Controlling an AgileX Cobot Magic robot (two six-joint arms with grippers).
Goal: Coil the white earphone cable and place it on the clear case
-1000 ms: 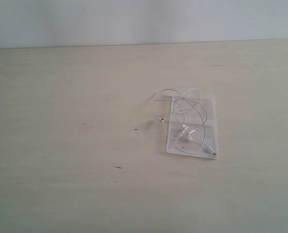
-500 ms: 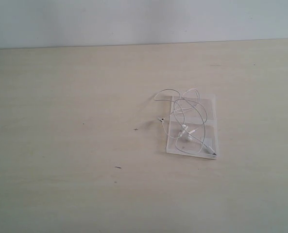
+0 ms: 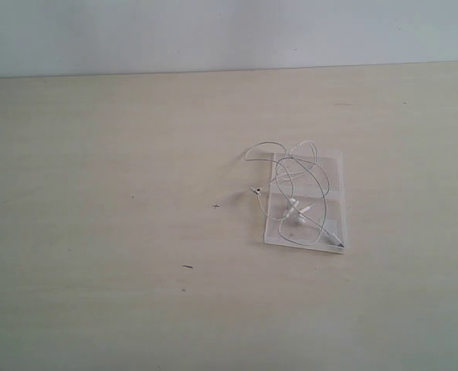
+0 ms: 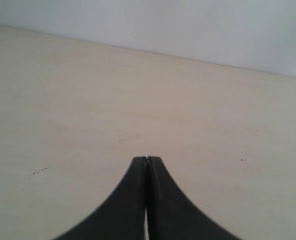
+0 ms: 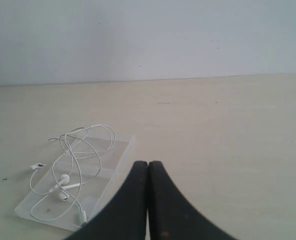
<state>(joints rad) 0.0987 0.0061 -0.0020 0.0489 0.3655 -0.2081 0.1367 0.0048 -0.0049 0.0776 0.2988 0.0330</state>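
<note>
One white earphone cable point(image 3: 294, 207) lies in a loose tangle of loops on one clear case point(image 3: 330, 165), right of centre on a pale wood-grain table point(image 3: 97, 232) in the exterior view. The cable's two earbuds point(image 3: 296, 214) rest side by side near the middle of the case, just in front of the seam between its two flat panels. One loop and the small plug end point(image 3: 256, 189) spill over the case's left edge onto the bare tabletop. Most of the rest of the wire stays within the case's outline.

Two grippers appear, one in each wrist view. The left gripper point(image 4: 147, 160) has its two dark fingers pressed tip to tip with nothing between them, above the bare table. The right gripper point(image 5: 148, 164) is likewise closed and holds nothing. From its camera, the cable point(image 5: 63, 180) and the case point(image 5: 117, 150) sit on the table close by, clear of the fingertips.

The tabletop is a light beige laminate marked by a few small dark specks point(image 3: 188, 267), and it fills most of the exterior view. Behind its far edge stands a plain, pale grey-white wall point(image 3: 213, 31), evenly lit.
</note>
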